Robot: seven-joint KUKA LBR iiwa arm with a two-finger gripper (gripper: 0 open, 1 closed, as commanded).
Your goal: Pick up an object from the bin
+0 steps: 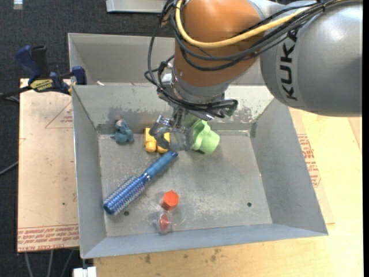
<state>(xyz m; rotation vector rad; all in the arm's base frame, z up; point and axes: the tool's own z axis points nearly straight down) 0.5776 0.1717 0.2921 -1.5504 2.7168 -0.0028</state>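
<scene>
My gripper hangs low at the back middle of the bin, under the orange wrist cover. Its fingers reach down between a yellow toy on the left and a light green cup-like piece on the right. The handle end of a blue hairbrush lies just below the fingertips, its bristled head pointing to the front left. I cannot make out anything held between the fingers.
A small blue-grey figure sits at the back left. Near the front wall lie a red-orange block and a clear piece with a red part. The arm covers the back right of the bin.
</scene>
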